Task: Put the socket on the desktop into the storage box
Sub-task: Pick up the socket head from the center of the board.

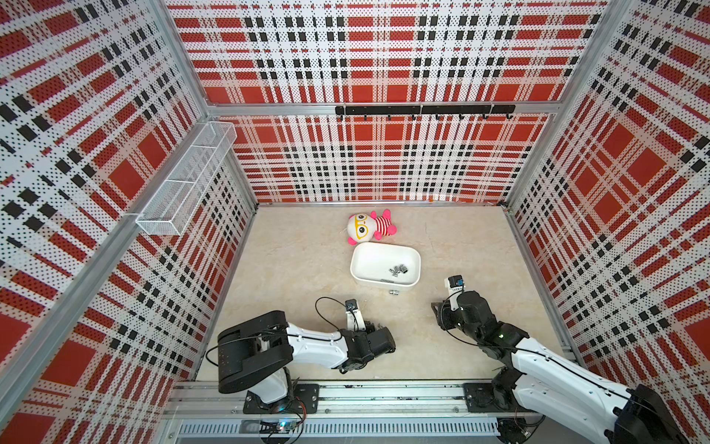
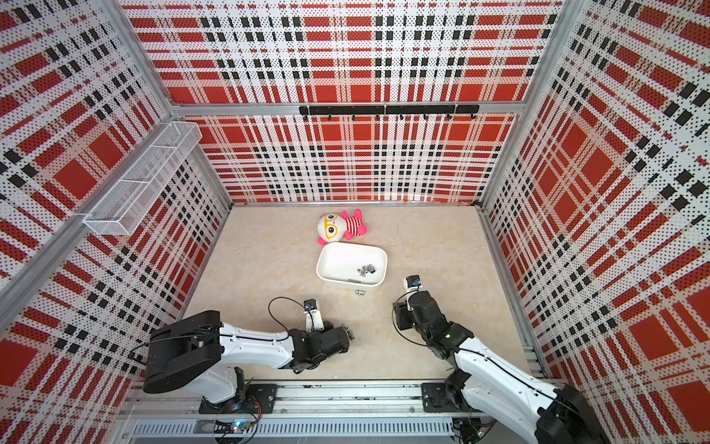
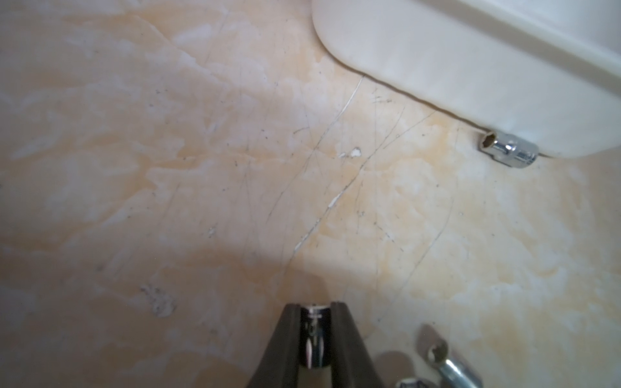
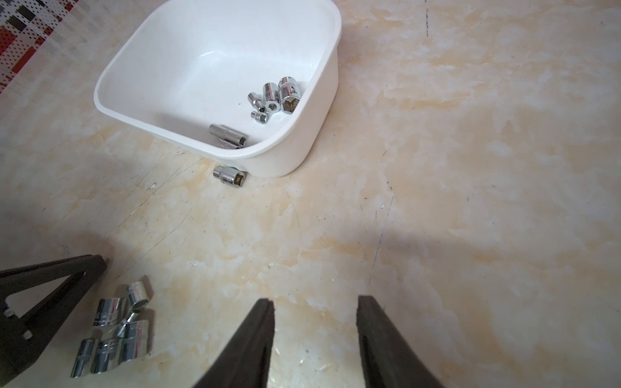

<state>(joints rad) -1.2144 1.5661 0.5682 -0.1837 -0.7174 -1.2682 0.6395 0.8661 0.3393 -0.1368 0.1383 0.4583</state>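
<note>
left wrist view: the left pincer [image 3: 315, 307] is clenching a chrome socket [image 3: 314, 336] across its barrel, low over the counter [image 3: 168, 168], probably so the round piece is not rolling free. the storage box [image 4: 295, 158] is sitting ahead, already holding several sockets [image 4: 275, 97]. a stray socket [image 4: 229, 175] is lying against its outer wall, and a loose cluster [image 4: 117, 332] is lying beside the left pincer. the right pincer [image 4: 316, 302] is hanging released and empty.

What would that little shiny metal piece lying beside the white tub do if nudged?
The socket is a cylinder lying on its side, so a nudge would probably roll it, unless the storage box wall right beside it blocks it. Its polished chrome looks slippery to pinch. It looks like steel: likely stiff, heavy for its size.
</note>
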